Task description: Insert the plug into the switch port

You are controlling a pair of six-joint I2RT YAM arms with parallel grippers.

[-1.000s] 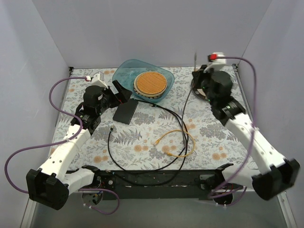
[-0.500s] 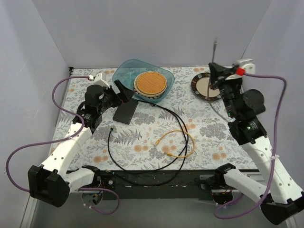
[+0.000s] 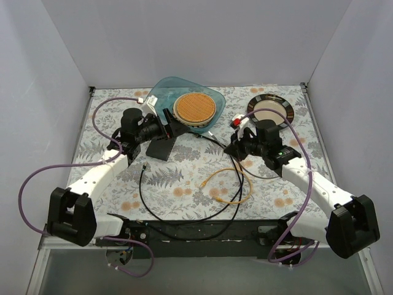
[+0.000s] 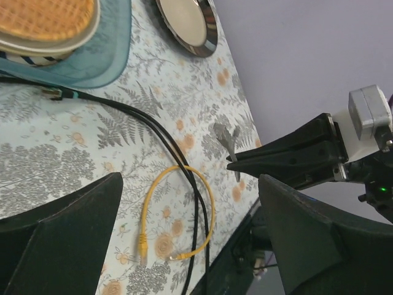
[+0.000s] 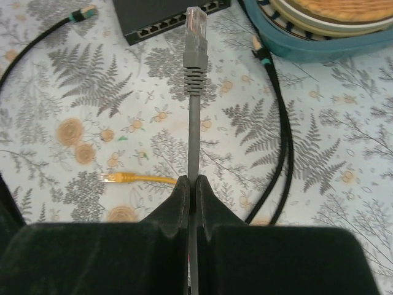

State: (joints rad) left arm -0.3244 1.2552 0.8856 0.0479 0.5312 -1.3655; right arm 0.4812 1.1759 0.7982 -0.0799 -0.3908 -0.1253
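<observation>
The switch is a flat black box lying left of centre; in the right wrist view its row of sockets faces me. My right gripper is shut on a grey cable and holds it above the cloth. The cable's clear plug points at the switch, a short way from the sockets. In the left wrist view the plug sticks out of the right gripper. My left gripper is open and empty, over the switch's far end. Its wide fingers hide only that end of the switch.
A teal tray holding a round brown disc stands behind the switch. A dark-rimmed round plate is at the back right. A yellow cable and looping black cables lie on the floral cloth.
My right arm has swung from over the round plate down to the table's middle, carrying the grey cable, with the plug now pointing at the switch. My left gripper shifted slightly right.
</observation>
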